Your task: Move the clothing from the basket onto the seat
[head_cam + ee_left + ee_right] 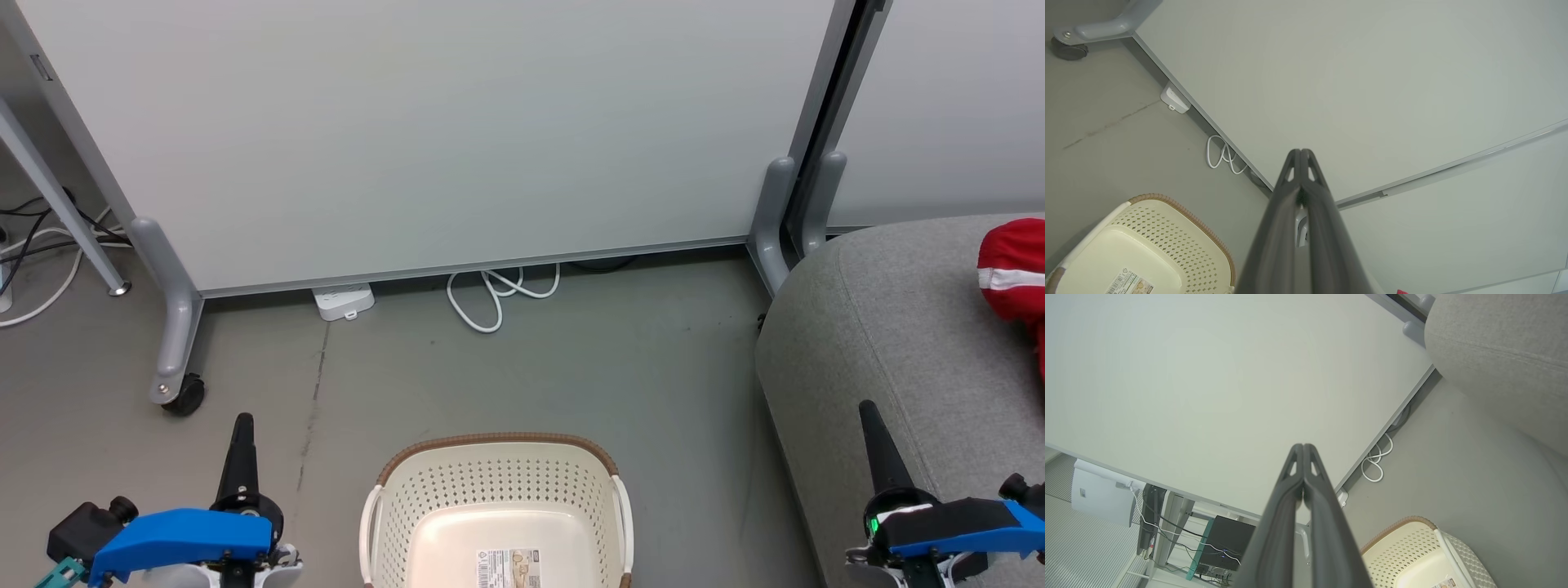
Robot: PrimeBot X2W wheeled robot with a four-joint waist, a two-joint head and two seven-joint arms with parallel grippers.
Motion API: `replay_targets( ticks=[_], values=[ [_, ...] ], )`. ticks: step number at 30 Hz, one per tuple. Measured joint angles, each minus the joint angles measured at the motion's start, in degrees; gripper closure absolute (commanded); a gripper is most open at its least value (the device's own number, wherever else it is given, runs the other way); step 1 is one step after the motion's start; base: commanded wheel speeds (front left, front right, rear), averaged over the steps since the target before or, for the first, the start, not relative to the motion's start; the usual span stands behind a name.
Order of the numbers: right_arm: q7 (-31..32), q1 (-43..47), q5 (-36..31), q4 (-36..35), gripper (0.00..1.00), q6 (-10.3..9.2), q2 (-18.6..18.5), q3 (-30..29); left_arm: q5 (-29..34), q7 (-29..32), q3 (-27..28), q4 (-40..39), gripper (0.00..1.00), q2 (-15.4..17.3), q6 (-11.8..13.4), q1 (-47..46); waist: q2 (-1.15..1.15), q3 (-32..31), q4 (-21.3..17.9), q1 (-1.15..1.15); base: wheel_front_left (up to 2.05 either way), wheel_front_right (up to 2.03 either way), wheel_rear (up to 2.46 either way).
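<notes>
Basket [490,478] stands on the floor [653,367], its label [508,567] in plain sight. Red clothing [1016,265] lies on the grey seat [890,327], well to the right of the basket. Left gripper [243,425] hovers left of the basket, fingers pressed together. Right gripper [867,412] hovers right of it, fingers likewise pressed together.

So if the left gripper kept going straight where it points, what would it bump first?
Probably the big white panel. The left gripper points at it with its fingers together, and nothing shows between; how far off it is, I cannot tell.
</notes>
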Motion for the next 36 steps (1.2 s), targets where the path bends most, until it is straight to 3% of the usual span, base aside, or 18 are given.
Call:
replay_targets(
  ticks=[36],
  values=[
    [4.63,-1.89,18.19,-0.19,1.0,0.0,0.14,-1.11,-18.19,4.69,2.15,-0.15,1.0,0.0,-0.24,-2.03,0.0,0.53,-1.39,0.0,0.0,0.0,0.0]
  ],
)
